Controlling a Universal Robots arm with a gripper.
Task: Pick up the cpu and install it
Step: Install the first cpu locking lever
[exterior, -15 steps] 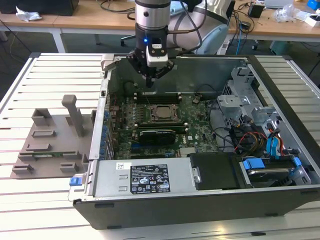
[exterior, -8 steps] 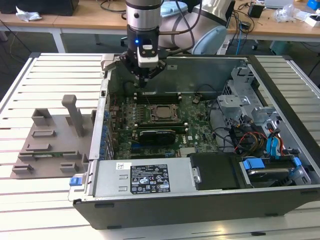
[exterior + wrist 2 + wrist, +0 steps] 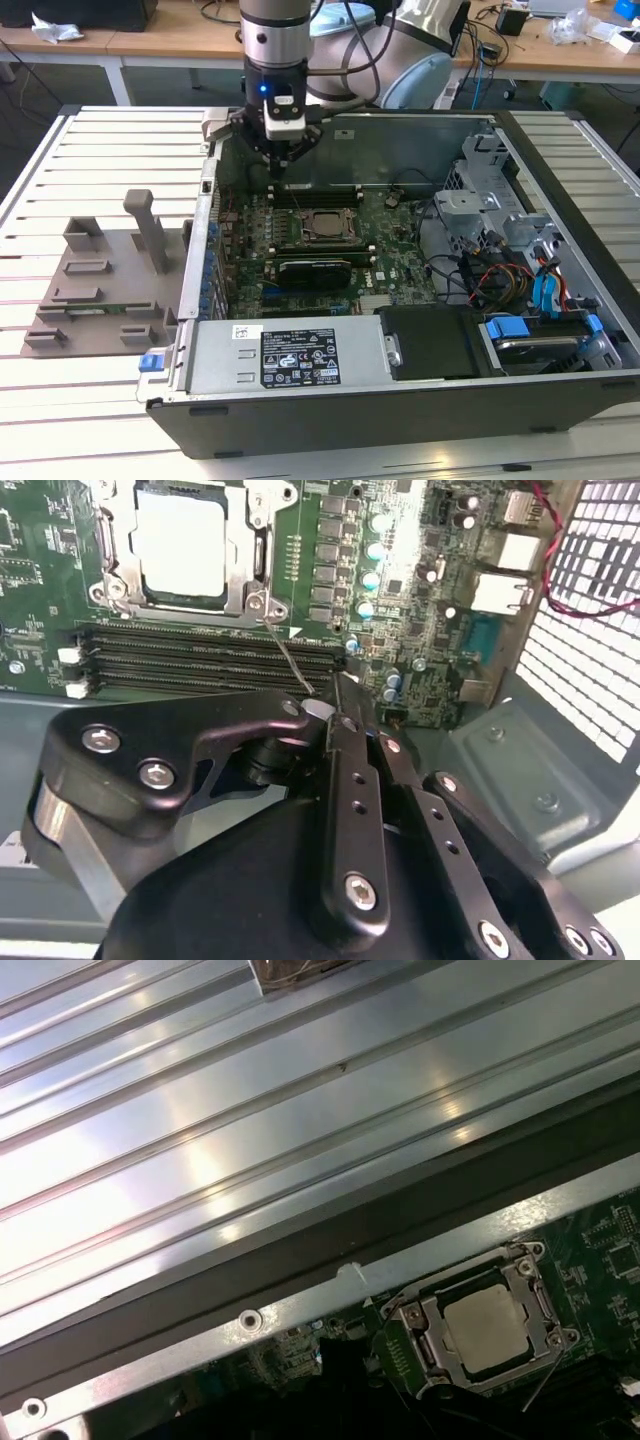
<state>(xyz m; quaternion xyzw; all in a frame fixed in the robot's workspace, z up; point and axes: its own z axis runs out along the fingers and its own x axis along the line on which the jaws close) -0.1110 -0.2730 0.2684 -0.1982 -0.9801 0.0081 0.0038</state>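
One cpu sits in its socket; tool apparently closed above.

Slatted white metal table under my work area. Behind it, long wooden benches with white legs, cluttered with cables and crumpled paper. Dark floor below. Even indoor light.

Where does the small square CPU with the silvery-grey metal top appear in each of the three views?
Exterior view: the small square silvery-grey CPU lies in its socket at mid-motherboard, below the claw.
Second wrist view: CPU beyond the claw.
First wrist view: CPU near the case edge.
Shared landmark: the metal socket frame around it.
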